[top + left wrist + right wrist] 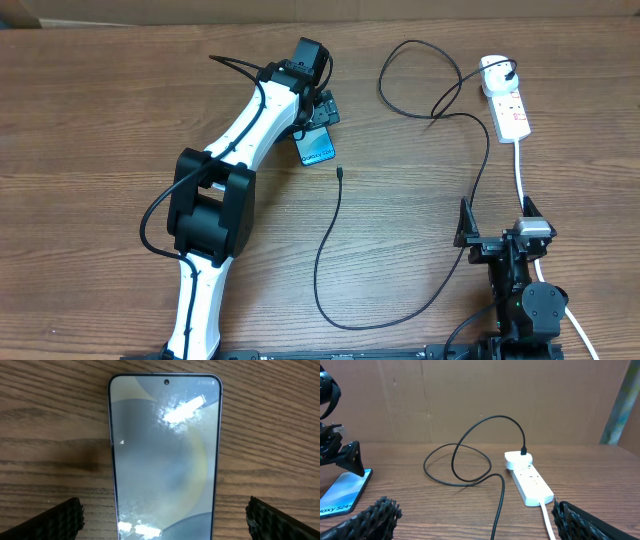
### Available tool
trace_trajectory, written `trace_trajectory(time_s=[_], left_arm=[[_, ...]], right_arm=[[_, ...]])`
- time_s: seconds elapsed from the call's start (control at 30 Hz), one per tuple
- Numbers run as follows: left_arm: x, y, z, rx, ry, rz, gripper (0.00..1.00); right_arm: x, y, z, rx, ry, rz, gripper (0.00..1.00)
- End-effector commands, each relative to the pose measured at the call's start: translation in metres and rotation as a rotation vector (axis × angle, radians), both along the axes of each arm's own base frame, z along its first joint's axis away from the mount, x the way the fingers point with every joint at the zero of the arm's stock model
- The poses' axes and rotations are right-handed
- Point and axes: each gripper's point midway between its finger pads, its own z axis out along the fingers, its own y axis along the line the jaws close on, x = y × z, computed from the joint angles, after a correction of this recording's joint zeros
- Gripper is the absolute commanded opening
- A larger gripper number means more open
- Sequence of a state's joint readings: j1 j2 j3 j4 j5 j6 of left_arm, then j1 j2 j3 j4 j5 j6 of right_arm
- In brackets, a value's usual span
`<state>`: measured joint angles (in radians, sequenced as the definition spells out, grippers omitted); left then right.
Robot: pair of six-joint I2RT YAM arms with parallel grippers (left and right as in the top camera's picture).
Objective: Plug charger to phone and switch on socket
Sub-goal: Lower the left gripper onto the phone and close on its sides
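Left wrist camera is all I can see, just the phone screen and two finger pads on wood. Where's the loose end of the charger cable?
Observer: The cable's free tip lies on the table just beside the phone's lower corner, not touching it.
Operator: Is the other end plugged in?
Observer: Yes, the black plug sits in the white charger block on the power strip at the table's far right.
Operator: Where's the right gripper?
Observer: The right gripper is raised near the table's front edge, jaws open and empty, facing the power strip, with the cable running past it.
Operator: And mine?
Observer: The left gripper hangs open right over the phone, holding nothing.
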<state>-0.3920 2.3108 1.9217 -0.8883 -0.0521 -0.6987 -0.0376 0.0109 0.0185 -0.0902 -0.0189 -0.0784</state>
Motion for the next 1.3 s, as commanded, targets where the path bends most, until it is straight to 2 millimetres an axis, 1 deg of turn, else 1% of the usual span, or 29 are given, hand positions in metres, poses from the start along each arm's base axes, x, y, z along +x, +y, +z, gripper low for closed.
trace_trajectory(time_s=[0.0,0.2,0.33,0.47,0.67,1.1,1.27], left_arm=[[0.005,0.005,-0.005,0.033,-0.01,-0.006,1.0],[0.002,-0.004,-0.008,0.036,-0.009,-0.026,1.0],[0.003,-0.008,-0.006,0.068,-0.034,-0.033,1.0],[0.004,-0.004,-0.005,0.105,-0.048,-0.026,1.0],[0.003,0.002,-0.006,0.11,-0.037,-0.016,1.0],[0.005,0.0,-0.006,0.097,-0.045,0.014,1.0],[0.002,0.001,-0.016,0.098,-0.041,0.013,1.0]], right_arm=[[0.0,0.0,-0.002,-0.001,-0.003,-0.003,1.0],[0.0,0.0,-0.002,-0.001,-0.003,-0.003,1.0],[0.0,0.0,-0.002,-0.001,-0.003,-0.003,1.0],[0.0,0.0,-0.002,-0.001,-0.003,-0.003,1.0],[0.0,0.0,-0.002,-0.001,-0.003,-0.003,1.0],[0.0,0.0,-0.002,-0.002,-0.003,-0.003,1.0],[0.0,0.0,-0.002,-0.001,-0.003,-0.003,1.0]])
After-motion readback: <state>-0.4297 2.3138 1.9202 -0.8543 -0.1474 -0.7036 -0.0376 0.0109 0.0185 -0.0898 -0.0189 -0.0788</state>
